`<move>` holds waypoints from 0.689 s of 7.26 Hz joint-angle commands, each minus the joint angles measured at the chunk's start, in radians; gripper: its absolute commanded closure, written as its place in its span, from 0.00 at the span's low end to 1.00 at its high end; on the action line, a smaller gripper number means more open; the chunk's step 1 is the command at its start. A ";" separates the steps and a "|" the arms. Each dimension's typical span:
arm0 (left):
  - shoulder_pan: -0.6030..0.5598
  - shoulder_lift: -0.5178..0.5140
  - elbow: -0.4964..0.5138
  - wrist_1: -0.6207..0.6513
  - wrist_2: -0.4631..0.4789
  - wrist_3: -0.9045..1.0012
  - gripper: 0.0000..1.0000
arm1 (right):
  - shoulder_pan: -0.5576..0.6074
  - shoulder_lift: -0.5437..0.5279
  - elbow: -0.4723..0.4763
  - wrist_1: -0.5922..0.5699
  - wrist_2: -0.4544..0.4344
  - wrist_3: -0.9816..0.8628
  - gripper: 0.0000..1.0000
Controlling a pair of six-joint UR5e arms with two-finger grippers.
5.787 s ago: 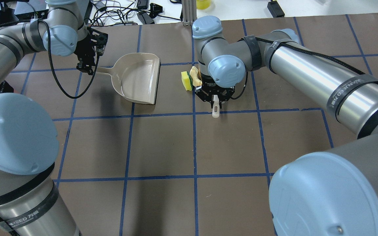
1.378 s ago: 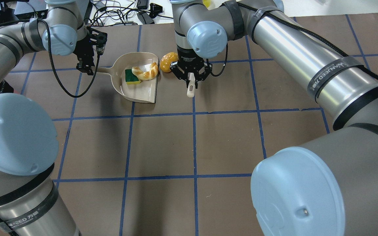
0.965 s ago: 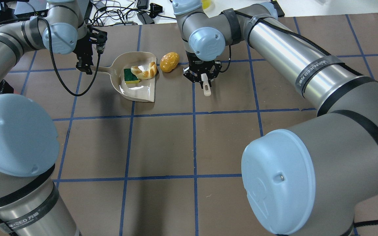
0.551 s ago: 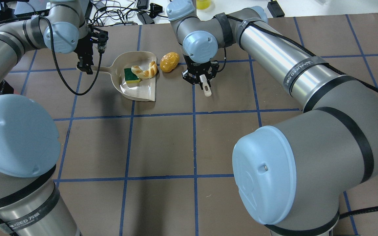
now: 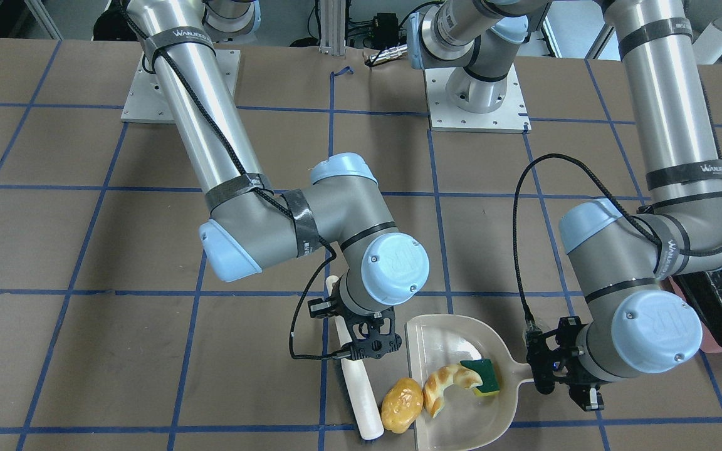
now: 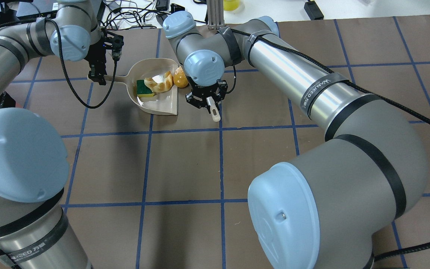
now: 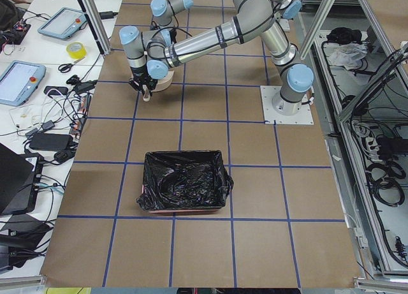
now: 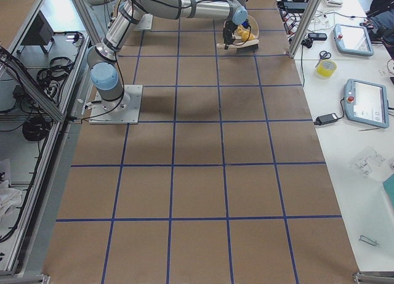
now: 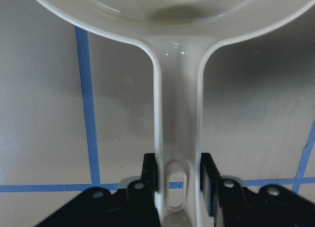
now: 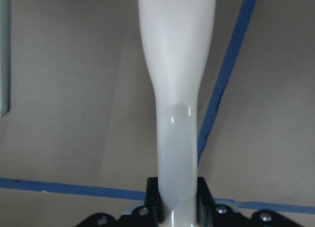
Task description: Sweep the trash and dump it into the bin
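Note:
My left gripper (image 6: 97, 76) is shut on the handle (image 9: 177, 133) of the beige dustpan (image 5: 445, 338), which lies flat on the table. The yellow-and-green sponge (image 5: 483, 374) and the pale crescent piece (image 5: 445, 383) lie inside the pan. The golden-brown potato lump (image 5: 400, 404) sits at the pan's open edge, between the pan and a white brush (image 5: 356, 382). My right gripper (image 5: 361, 343) is shut on the brush handle (image 10: 177, 89). In the overhead view my right gripper (image 6: 207, 102) is just right of the dustpan (image 6: 159, 105) and the potato (image 6: 180, 77).
The pink bin with a black bag (image 7: 185, 182) stands on the table on my left side, apart from the dustpan; its corner shows in the front-facing view (image 5: 721, 307). Cables and devices lie beyond the table's far edge (image 6: 140, 18).
My right gripper has moved left with the brush, pushing the potato against the dustpan's open edge. The sponge and crescent, once on the table, now lie in the pan.

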 commanded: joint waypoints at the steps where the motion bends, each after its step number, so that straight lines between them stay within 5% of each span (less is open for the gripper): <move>1: 0.000 -0.001 -0.003 0.000 0.000 -0.002 1.00 | 0.045 0.001 -0.014 -0.005 0.055 0.073 1.00; 5: 0.000 0.001 -0.003 0.001 0.000 -0.002 1.00 | 0.093 0.011 -0.022 -0.103 0.175 0.243 1.00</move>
